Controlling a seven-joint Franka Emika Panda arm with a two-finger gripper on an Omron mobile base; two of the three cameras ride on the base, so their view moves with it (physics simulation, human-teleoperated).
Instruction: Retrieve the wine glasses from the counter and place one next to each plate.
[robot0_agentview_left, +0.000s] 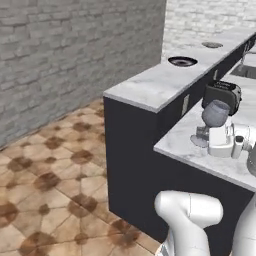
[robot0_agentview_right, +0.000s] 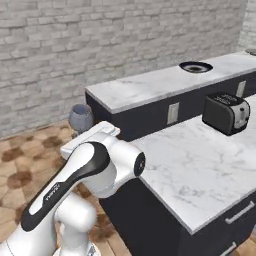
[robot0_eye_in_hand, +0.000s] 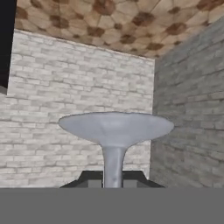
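Wine glass (robot0_agentview_left: 216, 113): greyish-purple translucent glass with rounded bowl, thin stem and round foot (robot0_eye_in_hand: 116, 127); judged light, rigid, slick and fragile, best taken at the stem. It is carried tilted in the air over the floor in front of the counter's end, end effector (robot0_eye_in_hand: 113, 180) clamped on the stem just above the foot. Plate (robot0_agentview_left: 182, 61): shallow, dark-rimmed, on the far tabletop beyond the toaster (robot0_agentview_left: 222, 95).

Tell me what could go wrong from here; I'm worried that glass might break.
1. The pincer grips the wine glass only by its thin stem, and the glass looks tilted, so it might slip or swing.
2. The nearest plate sits on the raised counter, so the glass could strike that counter's edge on the way up.
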